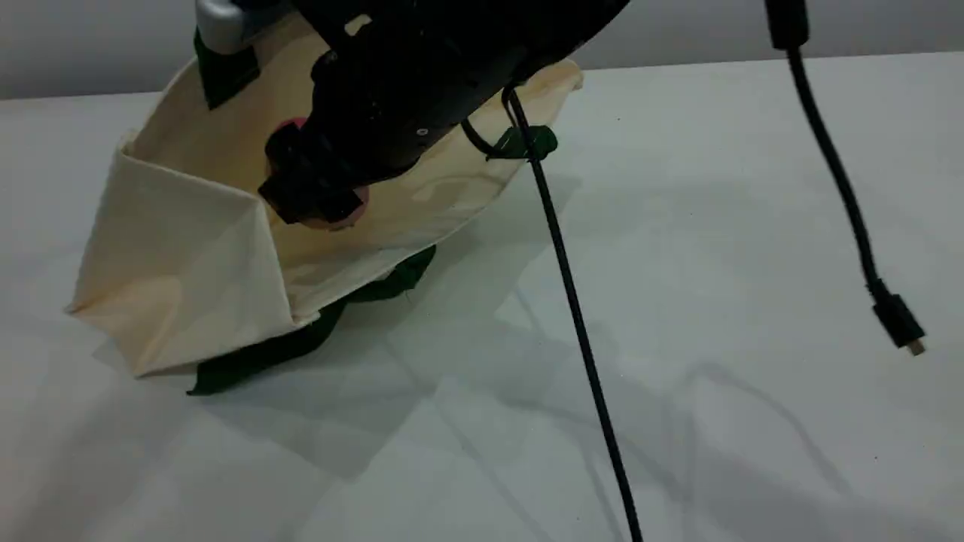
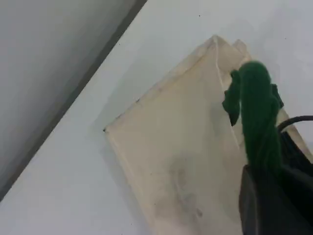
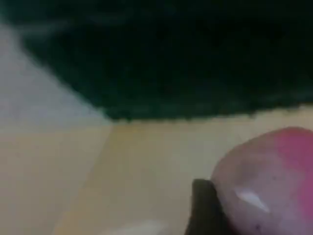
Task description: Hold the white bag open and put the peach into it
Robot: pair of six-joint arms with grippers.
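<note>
At the far left, the left gripper (image 1: pixel 224 47) enters from the top edge and is positioned above the rear rim of the white bag (image 1: pixel 188 256). Its fingers are closed on a green handle (image 2: pixel 258 117), which holds that side of the mouth raised. The bag lies tilted on the table (image 1: pixel 715 226), with its mouth held wide and one gusset folded inward at the left. A further stretch of green handle (image 1: pixel 286 348) lies under the bag's lower edge, against the table. Toward the centre, the right arm descends at a slant and places the right gripper (image 1: pixel 312 192) inside the open mouth. Its fingers are set narrow around the peach (image 3: pixel 274 186), which is gripped over the cream inner wall, within the bag's opening. One dark fingertip (image 3: pixel 205 208) presses the left flank of the fruit. Right of the bag, a black cable (image 1: pixel 572 301) runs diagonally down across the table. A second cable (image 1: pixel 843 188) hangs at the far right, its plug clear of the surface.
</note>
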